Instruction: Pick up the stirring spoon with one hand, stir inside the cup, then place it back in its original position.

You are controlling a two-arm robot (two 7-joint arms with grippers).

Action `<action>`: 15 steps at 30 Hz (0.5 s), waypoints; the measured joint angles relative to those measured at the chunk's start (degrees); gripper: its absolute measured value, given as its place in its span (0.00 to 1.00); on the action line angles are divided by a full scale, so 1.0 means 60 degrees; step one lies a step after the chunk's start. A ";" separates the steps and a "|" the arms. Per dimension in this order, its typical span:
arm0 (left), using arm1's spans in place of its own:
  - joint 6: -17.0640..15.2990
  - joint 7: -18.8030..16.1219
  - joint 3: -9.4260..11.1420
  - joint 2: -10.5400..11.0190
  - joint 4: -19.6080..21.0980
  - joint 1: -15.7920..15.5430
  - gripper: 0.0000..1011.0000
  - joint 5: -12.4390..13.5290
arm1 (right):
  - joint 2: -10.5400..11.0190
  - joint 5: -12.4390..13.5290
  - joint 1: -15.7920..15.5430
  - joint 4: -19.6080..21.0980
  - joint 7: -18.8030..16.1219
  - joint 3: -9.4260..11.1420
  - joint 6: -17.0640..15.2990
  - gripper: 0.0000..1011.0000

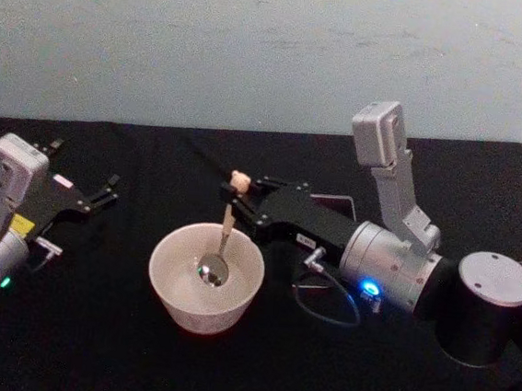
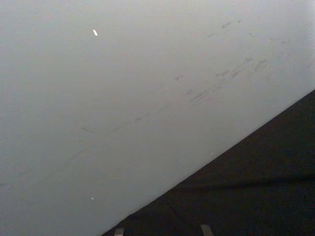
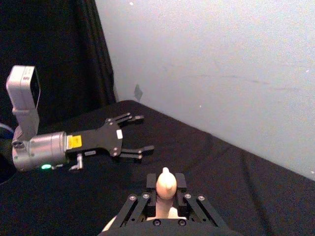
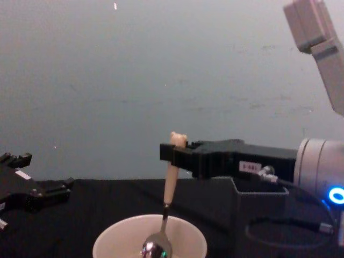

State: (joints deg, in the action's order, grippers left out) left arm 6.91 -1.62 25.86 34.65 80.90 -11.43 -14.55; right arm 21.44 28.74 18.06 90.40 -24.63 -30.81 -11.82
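Note:
The cream-white cup (image 1: 205, 281) stands on the black table in the middle of the head view, and its rim shows low in the chest view (image 4: 150, 236). The stirring spoon (image 1: 226, 224) stands nearly upright with its metal bowl (image 4: 156, 249) inside the cup. My right gripper (image 1: 239, 192) is shut on the spoon's beige handle just under the bear head (image 4: 178, 140). That bear head (image 3: 166, 183) pokes up between the fingers in the right wrist view. My left gripper (image 1: 109, 192) is held open above the table at the left, apart from the cup, also seen as the left gripper (image 3: 140, 136) from the right wrist.
A dark grey square holder box (image 4: 258, 207) sits behind the right arm. A thin cable (image 1: 325, 303) hangs in a loop from the right arm. A pale wall (image 1: 257, 47) stands behind the table's far edge.

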 joint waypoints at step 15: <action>0.0000 0.0000 0.0000 0.0000 0.0000 0.0000 0.99 0.0000 | 0.0267 0.0865 -0.0007 0.0764 0.0276 0.0658 -0.0292 0.22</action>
State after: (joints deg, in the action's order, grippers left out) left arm 6.91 -1.62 25.86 34.65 80.90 -11.43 -14.55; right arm 23.04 33.93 18.01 94.98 -22.97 -26.87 -13.58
